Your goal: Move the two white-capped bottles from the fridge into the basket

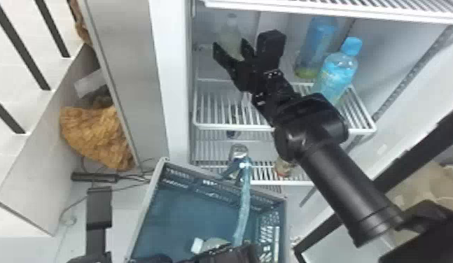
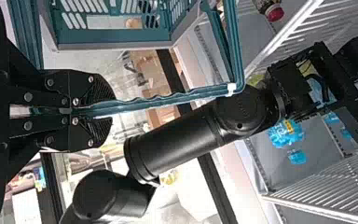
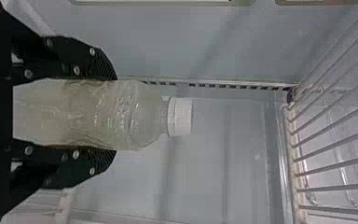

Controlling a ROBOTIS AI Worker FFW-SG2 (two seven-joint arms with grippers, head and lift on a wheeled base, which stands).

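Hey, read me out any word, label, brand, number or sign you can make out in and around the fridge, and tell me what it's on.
None can be read.
Basket: light marks on its inner walls, too small to tell print from slots.
Blue-capped bottle: marks on its side, too small to read.
White-capped bottle: no print that I can make out on the side shown.

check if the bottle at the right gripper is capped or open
Capped: in the right wrist view, a white cap sits on the neck of the bottle.
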